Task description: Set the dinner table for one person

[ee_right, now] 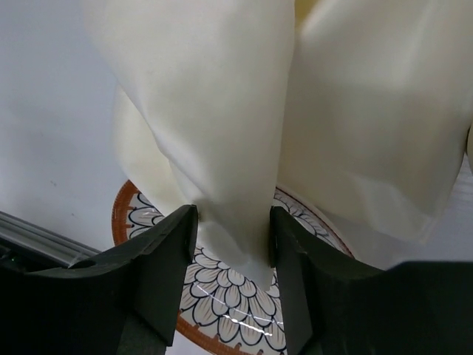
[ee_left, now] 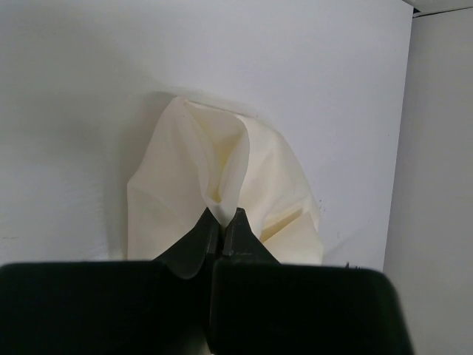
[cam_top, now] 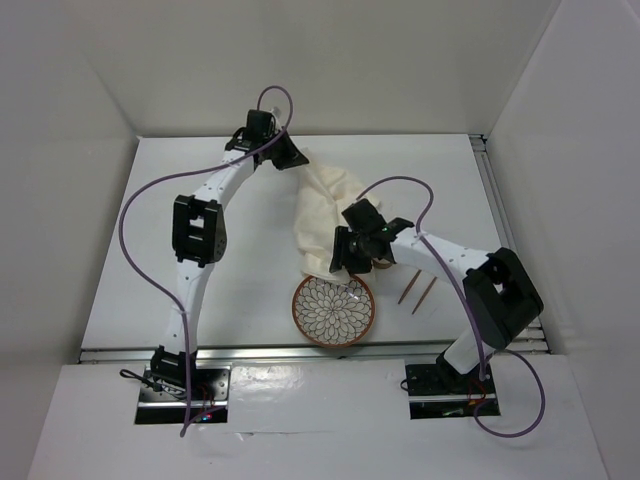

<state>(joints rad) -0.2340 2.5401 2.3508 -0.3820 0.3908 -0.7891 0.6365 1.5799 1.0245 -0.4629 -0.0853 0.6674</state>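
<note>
The dinner table is a large white top. A cream cloth lies bunched on it, running from the far middle toward the near middle. My left gripper is shut on the cloth's far end; in the left wrist view the jaws pinch a fold of the cloth. My right gripper is at the cloth's near end. In the right wrist view it stands open with a hanging fold of cloth between the fingers, above a patterned plate.
The round plate, petal-patterned with a brown rim, sits near the front edge. Two brown chopsticks lie to its right. A brown object shows partly behind the right gripper. A metal rail runs along the front edge; white walls enclose the table.
</note>
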